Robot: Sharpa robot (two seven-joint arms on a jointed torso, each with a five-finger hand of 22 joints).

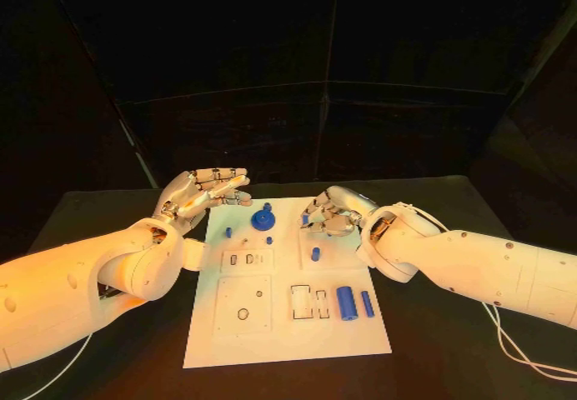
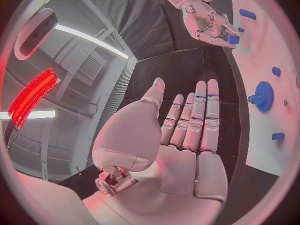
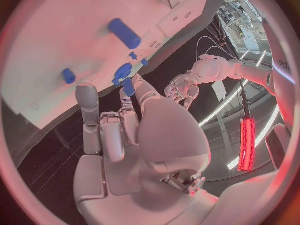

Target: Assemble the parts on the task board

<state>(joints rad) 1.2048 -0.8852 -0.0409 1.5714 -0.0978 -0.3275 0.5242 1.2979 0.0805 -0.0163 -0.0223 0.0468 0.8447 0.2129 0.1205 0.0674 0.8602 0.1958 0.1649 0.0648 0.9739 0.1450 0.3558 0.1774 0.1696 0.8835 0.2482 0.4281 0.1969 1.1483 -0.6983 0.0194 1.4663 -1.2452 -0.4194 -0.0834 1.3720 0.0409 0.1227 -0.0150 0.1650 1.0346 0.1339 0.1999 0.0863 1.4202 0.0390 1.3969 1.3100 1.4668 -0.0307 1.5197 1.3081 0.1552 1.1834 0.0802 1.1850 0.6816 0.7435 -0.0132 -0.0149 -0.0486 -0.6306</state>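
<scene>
Left hand [image 1: 204, 193]: released, fingers straight and together, palm bare, held above the black worktop [image 1: 108, 217] just off the far left corner of the white board [image 1: 283, 333]; nothing in its grasp. Seen again from the right wrist [image 3: 182, 87].

Right hand [image 1: 333, 212]: over the board's far right part, fingers curled in, pinching a small blue piece [image 2: 233, 39] at the fingertips; the same piece shows between thumb and finger in the right wrist view [image 3: 127, 86].

Board: white plate, middle of the worktop, long side running away from the robot.

Parts on the board:
- blue gear [image 1: 263, 220], far end, between the two hands.
- small blue peg [image 1: 228, 232], left of the gear, near the board's left edge.
- small blue peg [image 1: 315, 253], mid-board, near the right hand.
- large blue cylinder [image 1: 346, 302], lying flat, near right part.
- thin blue bar [image 1: 367, 303], just beside the cylinder, on its right.

Board cut-outs: rectangular slots [image 1: 309, 301] just left of the cylinder; round hole [image 1: 243, 314] in the near left panel.
</scene>
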